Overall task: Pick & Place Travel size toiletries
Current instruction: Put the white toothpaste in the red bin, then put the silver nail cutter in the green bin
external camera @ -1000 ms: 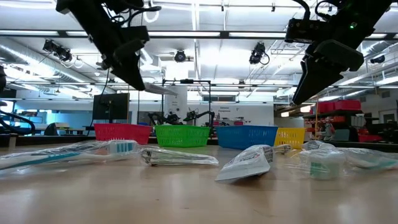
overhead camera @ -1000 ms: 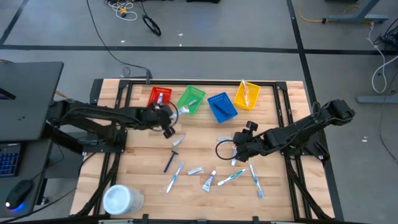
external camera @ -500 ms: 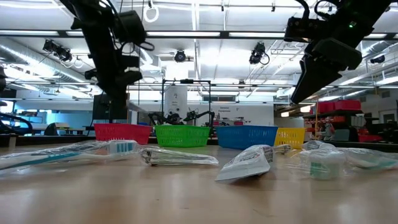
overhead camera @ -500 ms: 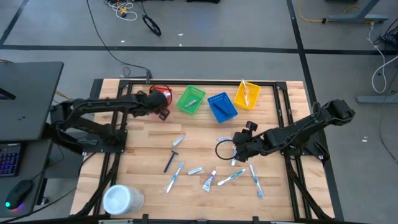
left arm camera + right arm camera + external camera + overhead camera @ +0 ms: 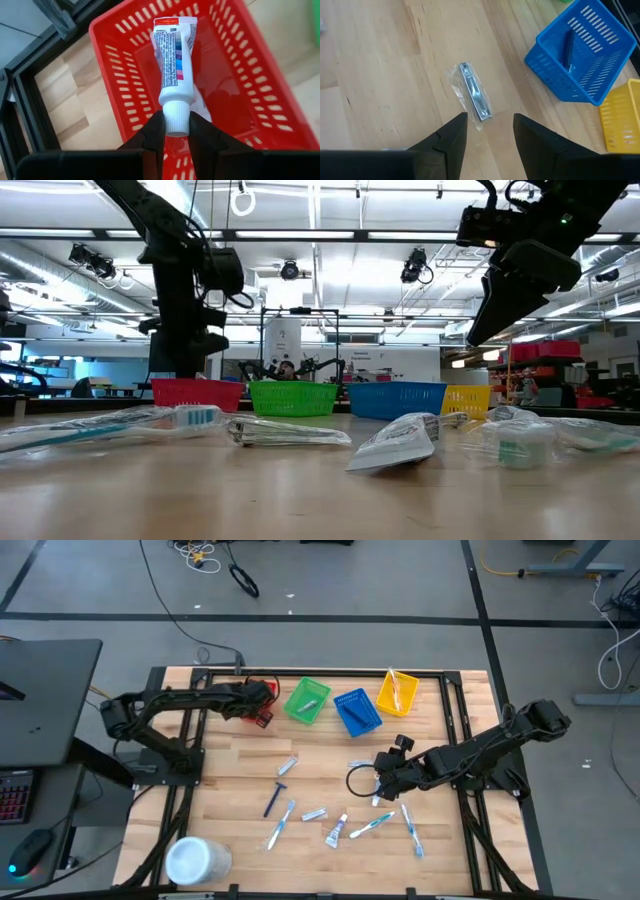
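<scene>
In the high view, the left gripper is seen over the red basket, much of which is covered by it, so the contents cannot be made out there. In the left wrist view, the cap of the white tube is partly hidden between the fingers. In the low view, both arms are cut off by the top edge. The wrapped metal item is a nail clipper.
</scene>
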Controlling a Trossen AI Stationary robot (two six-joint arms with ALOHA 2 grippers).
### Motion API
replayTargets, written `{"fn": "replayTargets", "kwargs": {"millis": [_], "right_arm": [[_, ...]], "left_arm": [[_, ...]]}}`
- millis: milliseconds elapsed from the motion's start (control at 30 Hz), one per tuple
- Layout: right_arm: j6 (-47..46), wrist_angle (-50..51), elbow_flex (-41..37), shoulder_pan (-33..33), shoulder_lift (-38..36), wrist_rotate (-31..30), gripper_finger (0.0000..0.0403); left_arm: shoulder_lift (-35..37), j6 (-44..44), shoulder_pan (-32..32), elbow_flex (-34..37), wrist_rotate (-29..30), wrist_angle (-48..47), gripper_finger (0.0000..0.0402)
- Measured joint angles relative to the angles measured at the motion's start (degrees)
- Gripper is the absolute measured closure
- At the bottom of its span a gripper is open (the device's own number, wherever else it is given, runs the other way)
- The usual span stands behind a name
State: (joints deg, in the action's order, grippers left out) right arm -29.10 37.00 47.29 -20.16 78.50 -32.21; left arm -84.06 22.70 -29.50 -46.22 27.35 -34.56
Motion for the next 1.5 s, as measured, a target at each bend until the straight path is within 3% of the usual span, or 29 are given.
{"fn": "replayTargets", "kwargs": {"millis": [600,800,1100,1300,1500], "right_arm": [[0.00,-2.58,0.00,0.00,0.00,0.99,0.0234],[0.00,-4.60,0.00,0.00,0.00,1.19,0.0234],[1.16,-6.79,0.00,0.52,0.00,6.21,0.0225],[5.46,-12.50,0.00,2.03,0.00,11.45,0.0210],[7.13,-13.55,0.00,3.20,0.00,11.38,0.0201]], "left_arm": [[-1.30,-3.53,-1.46,0.00,-2.95,1.47,0.0254],[-0.70,-5.71,-0.46,0.00,-2.87,1.34,0.0245],[7.79,-7.53,6.27,0.00,-3.40,1.49,0.0257],[15.55,-11.15,11.80,0.00,-10.24,2.63,0.0260],[21.82,-11.15,16.82,-0.02,-18.16,5.22,0.0260]]}}
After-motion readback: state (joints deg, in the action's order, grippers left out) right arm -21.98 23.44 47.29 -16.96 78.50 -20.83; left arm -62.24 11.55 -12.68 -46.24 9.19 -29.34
